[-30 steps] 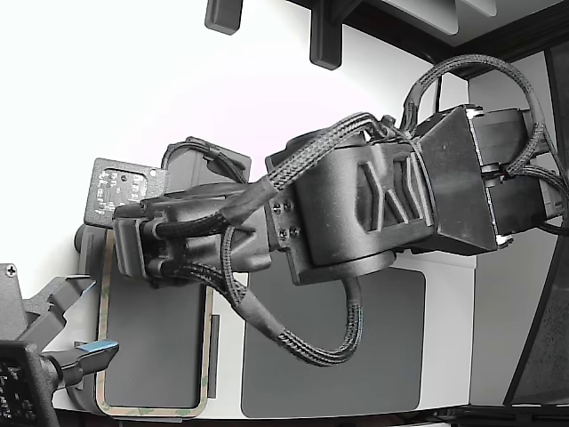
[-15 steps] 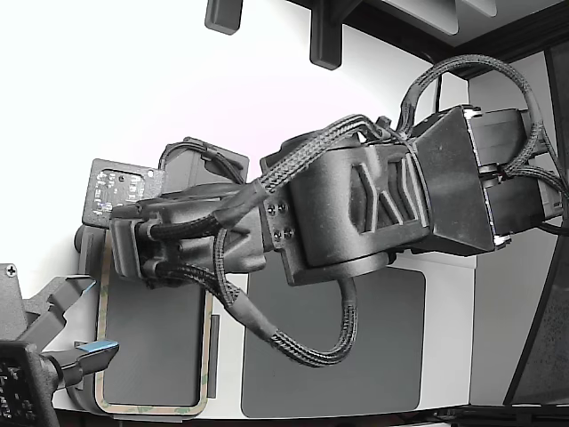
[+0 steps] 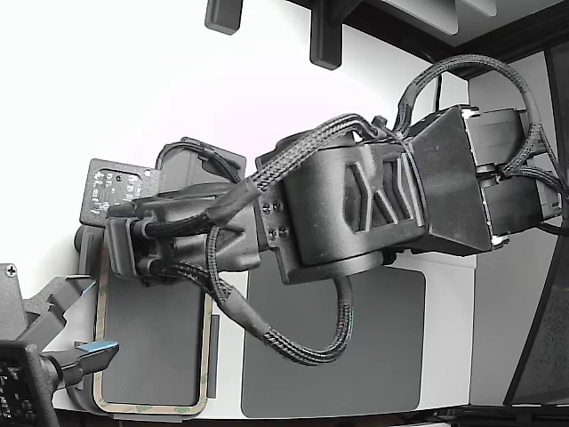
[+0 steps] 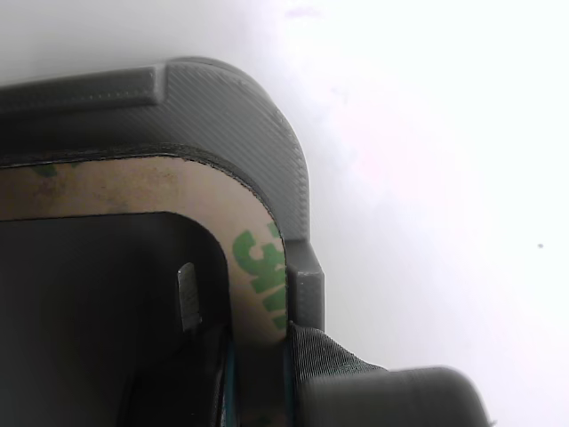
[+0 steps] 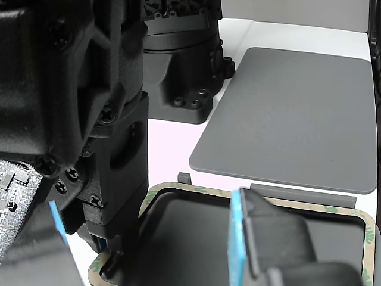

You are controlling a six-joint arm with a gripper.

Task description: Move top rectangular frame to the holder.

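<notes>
The top rectangular frame (image 4: 258,267), beige-tan with green mottling, lies flat inside the light grey holder (image 4: 231,107), its corner tucked against the holder's rounded wall and a raised tab (image 4: 307,280). In the other view the frame (image 5: 280,205) sits within the holder's tabs (image 5: 303,194). In the exterior view the frame (image 3: 151,410) is at the lower left, partly under the arm. My gripper (image 4: 258,382) straddles the frame's edge strip near that corner, one finger inside the ring and one outside, closed on it. It also shows in the other view (image 5: 110,262).
A flat dark grey mat (image 3: 356,356) lies at the exterior view's right of the holder, and also shows in the other view (image 5: 297,113). A second gripper with blue pads (image 5: 238,238) hangs over the frame's near side. A black arm base (image 5: 184,77) stands behind.
My arm and gripper have shifted slightly toward the exterior view's left. The frame has shifted a little the same way.
</notes>
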